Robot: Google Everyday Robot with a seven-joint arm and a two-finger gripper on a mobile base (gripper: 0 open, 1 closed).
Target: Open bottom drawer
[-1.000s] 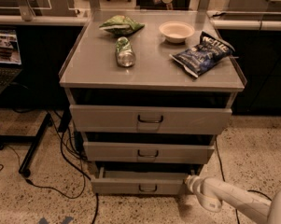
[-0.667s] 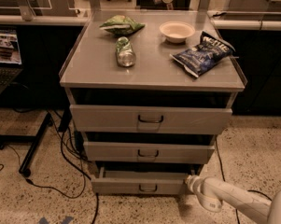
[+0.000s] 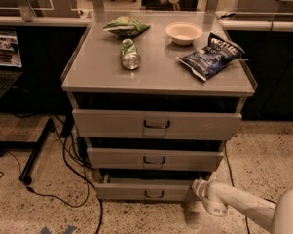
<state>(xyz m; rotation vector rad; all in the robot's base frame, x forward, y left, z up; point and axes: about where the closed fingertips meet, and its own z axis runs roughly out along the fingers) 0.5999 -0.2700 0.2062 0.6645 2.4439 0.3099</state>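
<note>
Low, reaches in from the right of the cabinet (image 3: 97, 67) with the white arm (image 3: 243, 206) lying almost level above the floor. Holds the gripper (image 3: 196, 185) at the right end of the bottom drawer (image 3: 126, 190), lowest front in the cabinet, standing slightly out. Cannot tell whether the gripper is parted or closed

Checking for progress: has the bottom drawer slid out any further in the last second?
No. The bottom drawer has slid in slightly below the middle drawer; the gripper stays at its right end.
</note>
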